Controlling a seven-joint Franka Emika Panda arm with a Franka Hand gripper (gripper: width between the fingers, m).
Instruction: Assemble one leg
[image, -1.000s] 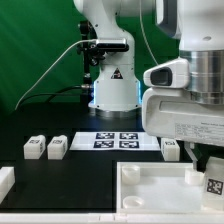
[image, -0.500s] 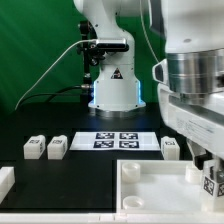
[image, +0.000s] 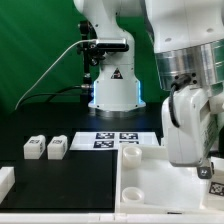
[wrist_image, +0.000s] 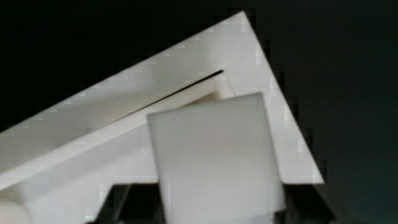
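Observation:
My gripper (image: 207, 172) is low at the exterior view's right edge, over the right side of the large white tray-like piece (image: 150, 190). It is shut on a leg (image: 214, 187), a small white block whose black-and-white marker shows just below the fingers. In the wrist view the leg (wrist_image: 215, 145) stands upright between the dark fingers (wrist_image: 135, 206) of my gripper (wrist_image: 214, 208), with a corner of the tray-like piece (wrist_image: 214, 60) behind it. Two more legs (image: 33, 148) (image: 57, 148) lie side by side on the black table at the left.
The marker board (image: 118, 139) lies flat in front of the arm's base (image: 112, 90). Part of a white piece (image: 5, 181) shows at the lower left edge. The hand's bulk hides the table behind it at the right.
The hand has turned and shifted left over the tray-like piece with the leg in it. It now covers the leg that lay right of the marker board.

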